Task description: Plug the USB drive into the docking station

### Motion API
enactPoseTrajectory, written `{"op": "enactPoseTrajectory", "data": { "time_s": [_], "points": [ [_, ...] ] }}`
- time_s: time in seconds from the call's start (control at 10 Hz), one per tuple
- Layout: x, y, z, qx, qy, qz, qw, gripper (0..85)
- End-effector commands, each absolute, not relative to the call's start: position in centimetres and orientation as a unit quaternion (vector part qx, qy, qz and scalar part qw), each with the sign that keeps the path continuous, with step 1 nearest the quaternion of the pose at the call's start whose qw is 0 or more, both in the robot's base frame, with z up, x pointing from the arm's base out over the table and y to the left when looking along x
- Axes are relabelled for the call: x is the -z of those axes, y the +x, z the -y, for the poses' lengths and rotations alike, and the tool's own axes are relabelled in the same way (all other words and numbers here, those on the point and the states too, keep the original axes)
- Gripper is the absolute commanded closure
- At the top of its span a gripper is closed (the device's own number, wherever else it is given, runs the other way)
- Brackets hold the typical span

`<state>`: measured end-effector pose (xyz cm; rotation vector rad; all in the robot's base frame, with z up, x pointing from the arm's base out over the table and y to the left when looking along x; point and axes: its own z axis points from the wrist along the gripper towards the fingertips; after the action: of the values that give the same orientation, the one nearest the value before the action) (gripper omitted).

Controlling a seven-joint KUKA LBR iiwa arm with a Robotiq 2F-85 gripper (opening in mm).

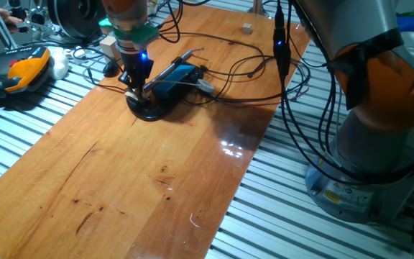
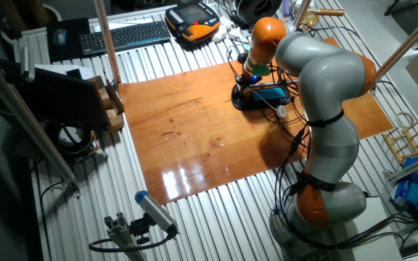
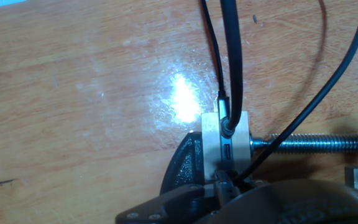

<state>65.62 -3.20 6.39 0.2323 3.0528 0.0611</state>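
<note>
glossy wooden board (image 1: 157, 165) on ribbed metal table (image 2: 216, 217); hand (image 1: 135, 91) over bench vise (image 1: 175, 78), grip state unclear.

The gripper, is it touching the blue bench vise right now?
Cannot tell. The gripper sits at the bench vise's end in one fixed view, but no view shows contact or a gap plainly.
</note>
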Motion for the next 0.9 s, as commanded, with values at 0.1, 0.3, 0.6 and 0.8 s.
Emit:
{"op": "enactPoseTrajectory", "data": {
  "time_s": [0.1,0.3,0.6,0.8],
  "points": [
    [-6.33,65.61,3.21,-0.02,0.077,-0.996,0.039,85.0],
    [-6.38,65.6,3.2,-0.02,0.073,-0.996,0.041,85.0],
    [-6.64,65.61,3.14,-0.012,0.077,-0.996,0.05,68.0],
    [-6.67,65.62,3.13,-0.012,0.08,-0.995,0.054,68.0]
  ]
}}
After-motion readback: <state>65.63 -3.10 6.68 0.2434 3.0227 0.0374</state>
